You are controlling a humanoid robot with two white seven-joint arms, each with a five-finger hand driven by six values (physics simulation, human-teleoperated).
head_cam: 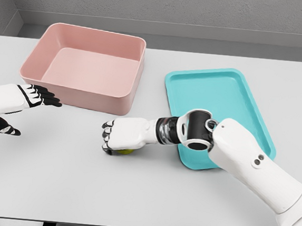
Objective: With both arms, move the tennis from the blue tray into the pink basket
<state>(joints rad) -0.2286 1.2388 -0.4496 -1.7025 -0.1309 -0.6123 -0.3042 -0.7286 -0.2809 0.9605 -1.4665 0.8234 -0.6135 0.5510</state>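
1. Table: you see a pale grey surface filling most of the frame. It carries every item below.

2. Pink basket: it sits in the upper left of the frame, open side up, and nothing shows inside it. It is the destination.

3. Blue tray: it lies right of centre, just beside the basket. You see no ball on it. The right forearm crosses its lower part.

4. Right hand: it sits at centre frame, on the table between tray and basket, back of the hand upward. Its fingers curl down around the tennis ball, of which only a yellow-green sliver shows beneath the palm. Judge this as a carry or a handover position: the ball is off the tray and short of the basket.

5. Left hand: it enters at the left edge, just in front of the basket wall, fingers extended and holding nothing. This placement likely readies it to receive the ball, since the task requires both arms.
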